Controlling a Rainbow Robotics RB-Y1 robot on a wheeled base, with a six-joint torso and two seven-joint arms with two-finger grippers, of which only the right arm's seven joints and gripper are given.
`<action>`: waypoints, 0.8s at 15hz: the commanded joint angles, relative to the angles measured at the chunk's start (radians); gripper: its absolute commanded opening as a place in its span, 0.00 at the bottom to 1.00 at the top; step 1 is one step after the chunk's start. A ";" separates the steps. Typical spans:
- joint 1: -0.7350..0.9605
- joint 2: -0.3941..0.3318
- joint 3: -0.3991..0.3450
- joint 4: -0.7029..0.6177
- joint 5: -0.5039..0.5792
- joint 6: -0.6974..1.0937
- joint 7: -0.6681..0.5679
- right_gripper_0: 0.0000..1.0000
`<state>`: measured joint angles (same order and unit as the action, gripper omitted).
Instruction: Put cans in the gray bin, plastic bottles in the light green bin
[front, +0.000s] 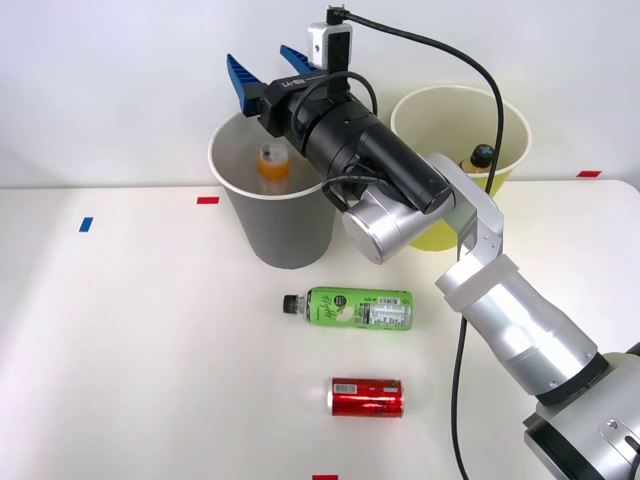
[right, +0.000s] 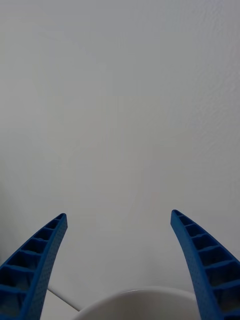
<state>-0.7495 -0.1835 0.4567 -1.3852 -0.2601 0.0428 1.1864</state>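
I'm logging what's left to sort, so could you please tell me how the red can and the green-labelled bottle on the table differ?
The red can is shorter, shiny metal and capless; the green-labelled bottle is longer, plastic, with a black cap. The can lies nearer the robot, the bottle closer to the gray bin. Both lie on their sides, untouched.

Front view looks down from above; wrist view faces wall, perhaps sharing gray bin (front: 268, 190) rim.

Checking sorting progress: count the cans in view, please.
2. The orange can stands inside the gray bin; the red can lies on the table nearest the robot. Others may be hidden in the bins.
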 joint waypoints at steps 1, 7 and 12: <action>0.001 -0.004 0.002 -0.003 0.024 -0.001 0.009 0.97; 0.091 -0.079 0.007 -0.155 0.081 0.000 0.013 0.97; 0.334 -0.175 -0.010 -0.425 0.105 -0.007 0.016 0.97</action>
<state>-0.4745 -0.3268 0.4538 -1.7551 -0.1699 0.0405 1.2002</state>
